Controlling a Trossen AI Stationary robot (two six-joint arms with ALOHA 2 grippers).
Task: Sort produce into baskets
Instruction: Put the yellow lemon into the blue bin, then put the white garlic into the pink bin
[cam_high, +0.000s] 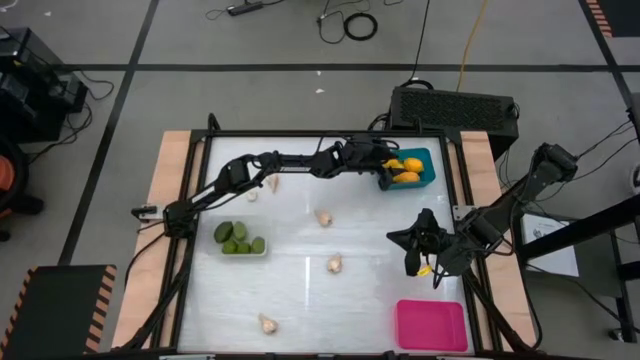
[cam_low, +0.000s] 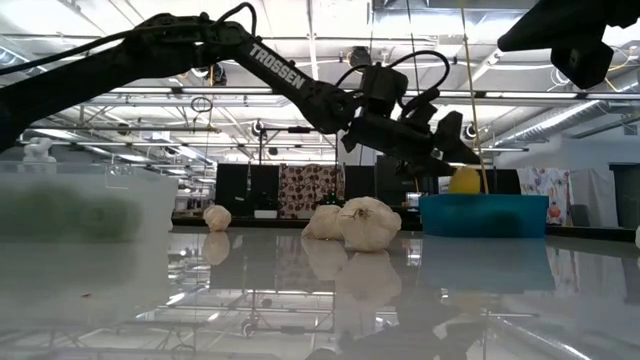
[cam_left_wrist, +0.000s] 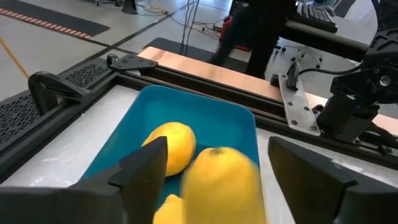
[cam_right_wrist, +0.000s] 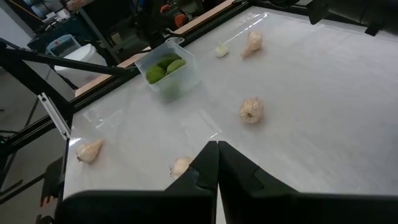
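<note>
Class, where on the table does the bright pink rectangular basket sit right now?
In the high view, the bright pink rectangular basket sits at the table's near right corner, just below the right gripper, well apart from the teal-blue basket at the far right.

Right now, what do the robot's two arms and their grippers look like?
Both arms are black, slim, jointed tubes with dark cables looping along them. The left arm carries white TROSSEN lettering on one link. The left gripper has two broad, flat, matte black fingers with angular edges. The right gripper has the same dark wedge-shaped fingers. The right arm shows no marking that I can read.
</note>
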